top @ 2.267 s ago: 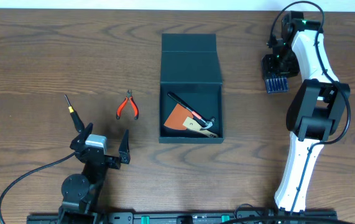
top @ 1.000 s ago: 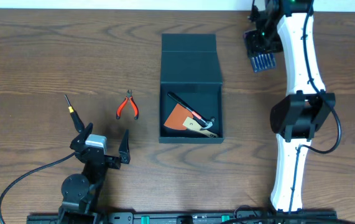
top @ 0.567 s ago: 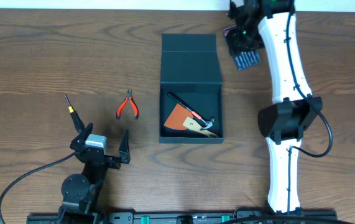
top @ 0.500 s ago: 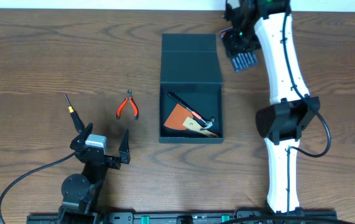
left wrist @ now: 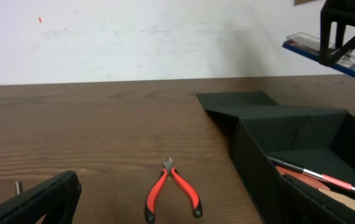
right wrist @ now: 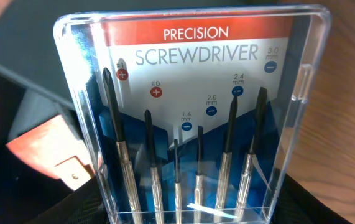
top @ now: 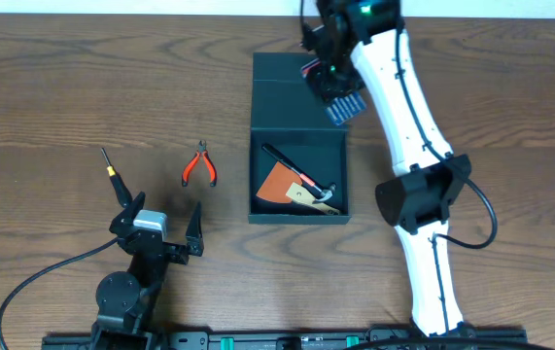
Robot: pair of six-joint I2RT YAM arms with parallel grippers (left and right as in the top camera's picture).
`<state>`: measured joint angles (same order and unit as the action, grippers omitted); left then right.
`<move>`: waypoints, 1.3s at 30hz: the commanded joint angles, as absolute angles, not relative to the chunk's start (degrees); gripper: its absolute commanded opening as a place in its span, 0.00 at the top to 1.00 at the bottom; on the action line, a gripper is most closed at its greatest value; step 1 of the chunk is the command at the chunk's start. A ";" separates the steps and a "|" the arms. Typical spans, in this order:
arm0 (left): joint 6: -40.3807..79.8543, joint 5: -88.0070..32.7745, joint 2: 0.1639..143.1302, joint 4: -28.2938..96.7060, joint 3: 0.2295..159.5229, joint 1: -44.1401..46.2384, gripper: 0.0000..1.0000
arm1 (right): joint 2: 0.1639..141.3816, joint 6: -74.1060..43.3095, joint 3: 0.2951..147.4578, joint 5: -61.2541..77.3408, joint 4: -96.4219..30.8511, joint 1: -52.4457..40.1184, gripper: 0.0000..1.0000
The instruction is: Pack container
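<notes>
The dark teal container (top: 297, 209) sits open at mid-table, its flap lid (top: 294, 92) laid back. Inside lie an orange-brown piece (top: 279, 182) and a small hammer (top: 311, 191). My right gripper (top: 333, 86) is shut on a clear case of precision screwdrivers (top: 345, 107) and holds it in the air over the lid's right side; the case fills the right wrist view (right wrist: 189, 118). The container also shows in the left wrist view (left wrist: 289, 149). My left gripper (top: 158, 226) is open and empty near the front left.
Red-handled pliers (top: 199, 165) lie left of the container, also in the left wrist view (left wrist: 172, 191). A thin screwdriver with a yellow band (top: 112, 173) lies further left. The right arm (top: 408, 175) stretches along the container's right side.
My right gripper has carried the screwdriver case from the far right of the table leftward to above the container's lid. The left arm has not moved.
</notes>
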<state>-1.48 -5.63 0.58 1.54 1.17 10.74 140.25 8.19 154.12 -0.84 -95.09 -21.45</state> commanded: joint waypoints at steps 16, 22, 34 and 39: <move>-1.19 -6.87 0.23 3.60 0.25 11.07 0.02 | 140.88 14.41 155.79 6.39 -97.30 -27.49 0.62; -1.19 -6.87 0.23 3.60 0.25 11.07 0.01 | 140.88 16.86 155.79 8.01 -97.32 -27.75 0.65; -1.19 -6.87 0.23 3.60 0.25 11.07 0.02 | 140.88 22.92 155.20 10.00 -97.34 -27.83 0.65; -1.21 -6.87 0.23 3.60 0.25 11.07 0.02 | 140.88 23.88 152.48 11.00 -97.34 -27.83 0.65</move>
<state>-1.48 -5.63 0.58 1.54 1.17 10.74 140.25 21.89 153.73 9.54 -97.12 -27.29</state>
